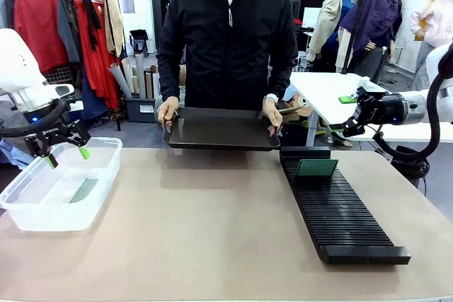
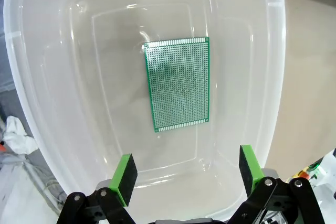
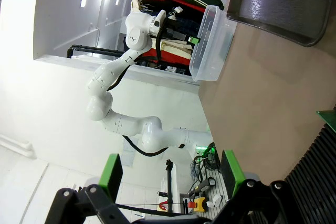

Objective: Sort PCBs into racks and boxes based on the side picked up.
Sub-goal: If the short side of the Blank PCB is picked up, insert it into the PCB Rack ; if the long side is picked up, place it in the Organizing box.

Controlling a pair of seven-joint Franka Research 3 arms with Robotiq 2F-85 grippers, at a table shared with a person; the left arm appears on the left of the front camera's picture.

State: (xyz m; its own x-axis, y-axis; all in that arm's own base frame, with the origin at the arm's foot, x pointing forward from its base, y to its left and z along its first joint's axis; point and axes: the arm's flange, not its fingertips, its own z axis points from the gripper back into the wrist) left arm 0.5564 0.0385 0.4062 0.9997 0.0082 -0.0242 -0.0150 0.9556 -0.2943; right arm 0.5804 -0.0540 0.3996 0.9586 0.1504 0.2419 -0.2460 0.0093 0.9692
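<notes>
left tool hangs wide and empty over the clear plastic tub holding one flat green perforated circuit board; right tool wide, empty.

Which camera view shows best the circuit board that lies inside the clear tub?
The left wrist view: the circuit board lies flat on the tub floor, seen whole from above. The front view shows it dimly through the tub wall. The right wrist view shows the tub far off.

Tan table: clear tub left, black slotted rack right.
</notes>
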